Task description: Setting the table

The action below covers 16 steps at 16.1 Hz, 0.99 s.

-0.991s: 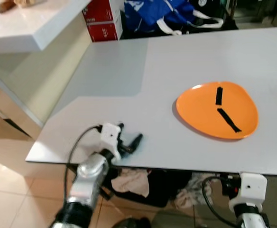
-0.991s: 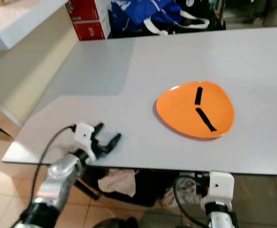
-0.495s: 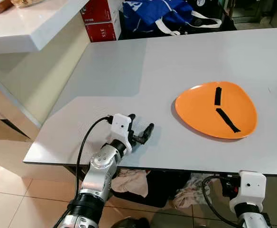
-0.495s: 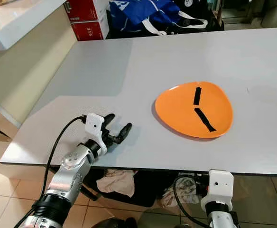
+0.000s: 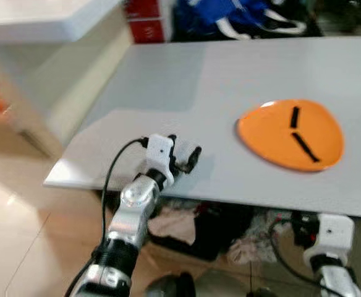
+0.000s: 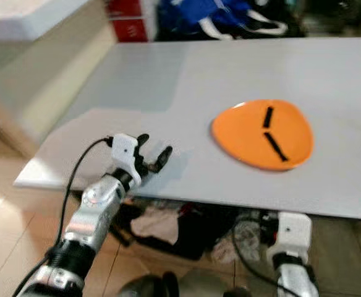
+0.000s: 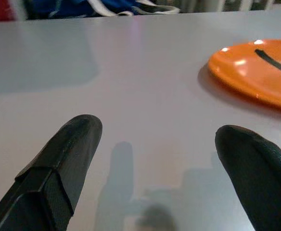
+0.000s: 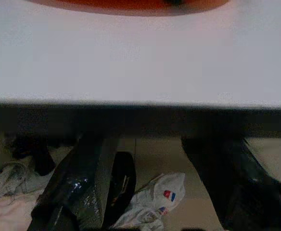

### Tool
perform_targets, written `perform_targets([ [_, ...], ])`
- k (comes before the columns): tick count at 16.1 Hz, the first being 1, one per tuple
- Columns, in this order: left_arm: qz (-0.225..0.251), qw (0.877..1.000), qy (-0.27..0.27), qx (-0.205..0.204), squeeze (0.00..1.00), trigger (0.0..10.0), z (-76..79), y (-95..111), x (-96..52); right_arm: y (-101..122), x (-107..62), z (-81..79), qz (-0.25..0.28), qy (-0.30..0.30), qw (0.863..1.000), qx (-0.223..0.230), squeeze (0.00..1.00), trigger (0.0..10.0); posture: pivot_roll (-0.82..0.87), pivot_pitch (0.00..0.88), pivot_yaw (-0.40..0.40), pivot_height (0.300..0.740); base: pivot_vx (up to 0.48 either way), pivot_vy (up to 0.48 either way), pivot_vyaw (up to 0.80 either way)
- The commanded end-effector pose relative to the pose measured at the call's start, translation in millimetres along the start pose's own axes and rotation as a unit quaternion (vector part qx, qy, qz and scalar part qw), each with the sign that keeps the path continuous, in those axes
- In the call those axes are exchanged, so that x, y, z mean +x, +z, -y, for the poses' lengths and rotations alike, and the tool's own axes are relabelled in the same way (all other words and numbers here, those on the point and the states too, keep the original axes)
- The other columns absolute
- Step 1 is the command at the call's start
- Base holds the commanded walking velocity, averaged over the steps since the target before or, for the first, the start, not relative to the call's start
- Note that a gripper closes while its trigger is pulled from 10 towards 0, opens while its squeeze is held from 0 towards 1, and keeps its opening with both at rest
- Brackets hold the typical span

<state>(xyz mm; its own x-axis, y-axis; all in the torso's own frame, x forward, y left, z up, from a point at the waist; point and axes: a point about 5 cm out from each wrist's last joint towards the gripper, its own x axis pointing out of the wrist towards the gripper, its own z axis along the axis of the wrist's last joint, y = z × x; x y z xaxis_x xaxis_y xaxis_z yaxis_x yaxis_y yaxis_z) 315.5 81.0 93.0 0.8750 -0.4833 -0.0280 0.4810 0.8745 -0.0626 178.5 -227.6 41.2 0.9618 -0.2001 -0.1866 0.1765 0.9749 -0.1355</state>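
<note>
Orange plate (image 5: 290,133) lies flat on grey table (image 5: 168,93), well apart from left gripper (image 5: 183,159), toward the robot's right. Left gripper sits low over table's near edge, fingers spread, empty. Right gripper (image 8: 155,192) hangs below table edge, fingers apart, empty.

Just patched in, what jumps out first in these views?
The orange plate with two black strips on it sits on the grey table, toward the robot's right. The left gripper rests low over the table's near edge, fingers open and empty, pointed toward the plate. The right gripper hangs below the table edge, open.
</note>
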Motion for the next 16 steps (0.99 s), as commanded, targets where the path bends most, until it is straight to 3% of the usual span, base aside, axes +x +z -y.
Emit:
perform_targets([
  [1,0.006,1.000,0.012,0.007,0.00,10.0,-7.3,4,-0.3,12,-2.3,-4.5,0.043,0.006,0.999,0.004,0.00,10.0,-0.15,0.000,0.129,0.735,0.000,0.000,0.00],
  [6,0.007,1.000,0.001,0.010,0.00,10.0,-3.3,5,1.2,-2,-2.4,-2.7,0.028,0.009,1.000,0.003,0.00,10.0,-0.15,0.000,0.135,0.735,0.000,0.000,0.00],
  [12,-0.010,1.000,-0.009,0.012,0.00,10.0,-1.7,-5,-6.8,-13,-0.3,-0.8,0.023,0.009,1.000,0.005,0.00,10.0,-0.14,0.000,0.141,0.735,0.000,0.000,0.00],
  [16,0.001,1.000,-0.005,0.015,0.00,10.0,-3.3,1,-6.5,-14,2.6,-1.5,0.029,0.015,0.999,0.006,0.00,10.0,-0.14,0.000,0.141,0.735,0.000,0.000,0.00],
])
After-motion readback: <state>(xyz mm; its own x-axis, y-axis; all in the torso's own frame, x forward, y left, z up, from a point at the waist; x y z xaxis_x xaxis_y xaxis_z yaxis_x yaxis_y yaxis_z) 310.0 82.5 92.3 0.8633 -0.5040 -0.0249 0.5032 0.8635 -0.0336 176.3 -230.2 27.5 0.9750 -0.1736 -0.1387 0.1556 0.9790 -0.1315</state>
